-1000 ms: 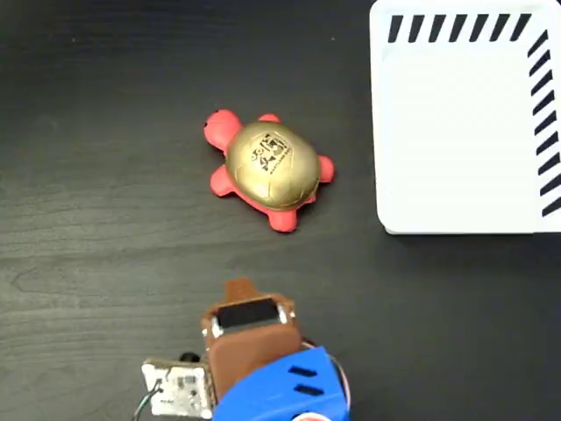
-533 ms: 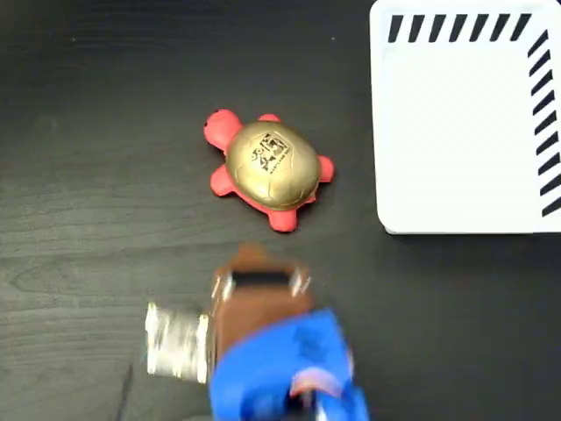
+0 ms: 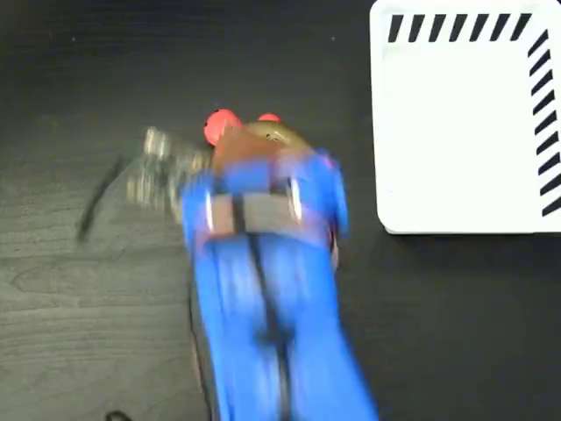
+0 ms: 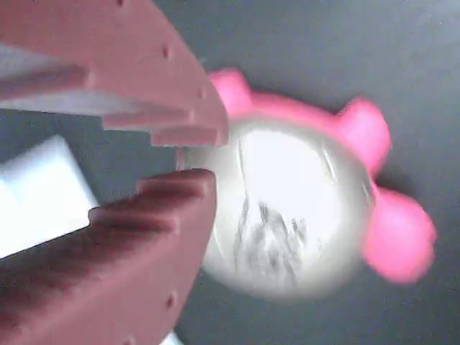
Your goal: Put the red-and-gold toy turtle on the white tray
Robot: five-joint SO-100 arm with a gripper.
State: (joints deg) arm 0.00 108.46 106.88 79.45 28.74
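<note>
The red-and-gold toy turtle (image 3: pixel 223 125) lies on the dark table left of the white tray (image 3: pixel 465 140); in the fixed view only its red head and a sliver of gold shell show past the blurred blue arm. My brown gripper (image 3: pixel 250 151) hovers right over it. In the wrist view the turtle (image 4: pixel 287 215) fills the middle, pale shell with pink-red legs. The gripper (image 4: pixel 195 157) has its toothed jaws almost together with nothing between them, their tips at the shell's left edge. A corner of the tray (image 4: pixel 36 194) shows at the left.
The tray (image 3: pixel 465 140) has black diagonal stripes along its top and right edges and nothing on it. A small circuit board with wires (image 3: pixel 153 171), mounted on the arm, sticks out to the left, blurred. Dark wood-grain table lies all around.
The arm has swept up the picture from the bottom edge and now covers most of the turtle. The turtle and the tray have not moved.
</note>
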